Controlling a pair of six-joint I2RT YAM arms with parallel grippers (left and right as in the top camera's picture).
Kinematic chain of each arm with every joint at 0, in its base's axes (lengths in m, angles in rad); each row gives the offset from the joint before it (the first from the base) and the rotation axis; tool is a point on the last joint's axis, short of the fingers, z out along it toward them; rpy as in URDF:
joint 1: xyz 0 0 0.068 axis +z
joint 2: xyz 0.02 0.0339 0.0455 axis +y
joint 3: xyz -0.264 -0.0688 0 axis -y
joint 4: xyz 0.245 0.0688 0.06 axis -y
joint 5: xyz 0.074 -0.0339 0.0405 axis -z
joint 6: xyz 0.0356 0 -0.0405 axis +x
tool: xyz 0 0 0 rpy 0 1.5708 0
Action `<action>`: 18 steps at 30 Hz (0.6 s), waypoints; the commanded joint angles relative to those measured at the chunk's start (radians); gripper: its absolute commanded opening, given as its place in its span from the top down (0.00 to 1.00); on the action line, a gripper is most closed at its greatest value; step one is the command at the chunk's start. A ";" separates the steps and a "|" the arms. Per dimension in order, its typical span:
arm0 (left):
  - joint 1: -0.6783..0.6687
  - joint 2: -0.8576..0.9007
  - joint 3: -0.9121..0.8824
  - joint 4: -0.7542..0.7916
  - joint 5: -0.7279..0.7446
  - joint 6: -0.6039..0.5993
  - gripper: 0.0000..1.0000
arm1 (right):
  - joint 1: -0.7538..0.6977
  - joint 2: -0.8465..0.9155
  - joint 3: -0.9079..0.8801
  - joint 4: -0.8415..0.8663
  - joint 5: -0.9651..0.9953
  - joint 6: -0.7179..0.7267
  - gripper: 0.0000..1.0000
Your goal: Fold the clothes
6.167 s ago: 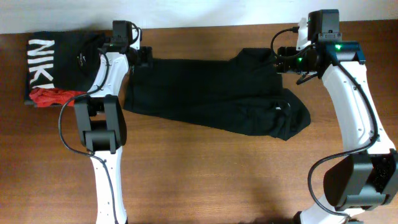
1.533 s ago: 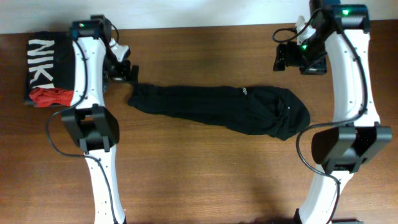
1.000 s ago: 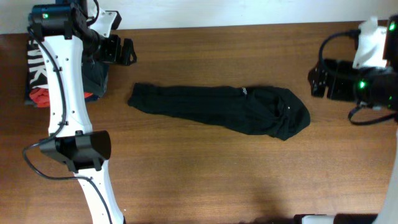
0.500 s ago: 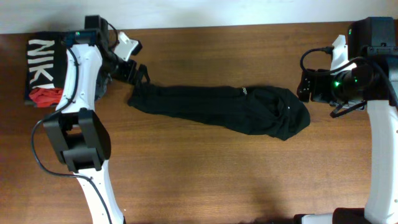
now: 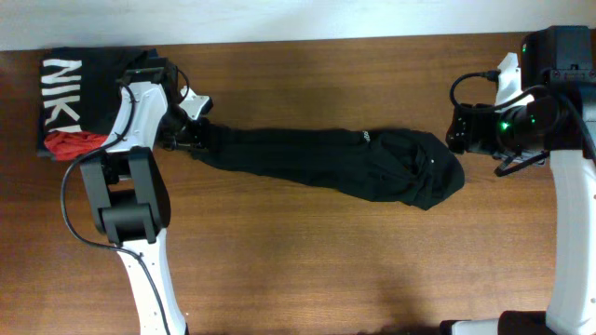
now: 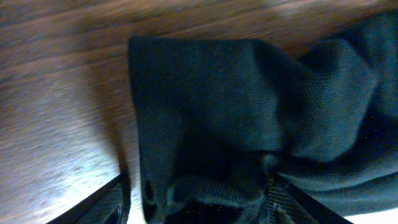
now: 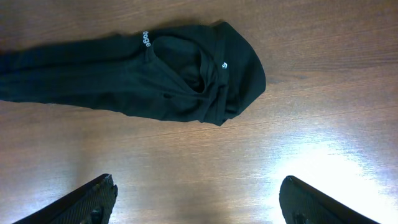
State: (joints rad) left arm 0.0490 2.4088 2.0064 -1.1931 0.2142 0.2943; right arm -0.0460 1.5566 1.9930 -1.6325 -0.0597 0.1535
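The clothes, a plain black garment, lie as a long narrow strip across the middle of the wooden table. The bunched right end shows a small round white logo and a white tag. My left gripper is low at the strip's left end. In the left wrist view its jaws are open with the black fabric lying between the fingers. My right gripper hovers just right of the bunched end. Its jaws are wide open and empty above bare wood, and the garment lies ahead of them.
A folded black shirt with white NIKE letters lies at the table's back left corner, with a small red garment at its front edge, just left of my left arm. Bare wood runs along the table's front.
My left gripper has come in level from beside the garment's left end onto it, so the fabric now lies between its fingers. The right arm has held still for the last half second.
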 commanded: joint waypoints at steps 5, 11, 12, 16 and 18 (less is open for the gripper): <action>-0.001 0.038 -0.010 0.005 0.016 -0.040 0.35 | 0.000 -0.016 0.002 -0.004 0.019 0.013 0.12; -0.018 0.039 -0.007 0.007 0.039 -0.109 0.99 | 0.000 -0.016 0.002 -0.007 0.020 0.013 0.12; -0.012 0.039 -0.003 0.007 0.026 -0.136 0.99 | 0.000 -0.016 0.002 -0.009 0.020 0.013 0.12; 0.056 0.019 0.037 -0.020 0.013 -0.239 0.99 | 0.000 -0.016 0.002 -0.008 0.024 0.012 0.12; 0.100 -0.010 0.067 -0.045 0.013 -0.257 0.99 | 0.000 -0.016 0.002 -0.001 0.027 0.013 0.12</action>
State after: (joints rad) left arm 0.0677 2.4145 2.0239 -1.2152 0.2611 0.1181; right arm -0.0460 1.5566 1.9930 -1.6382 -0.0559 0.1574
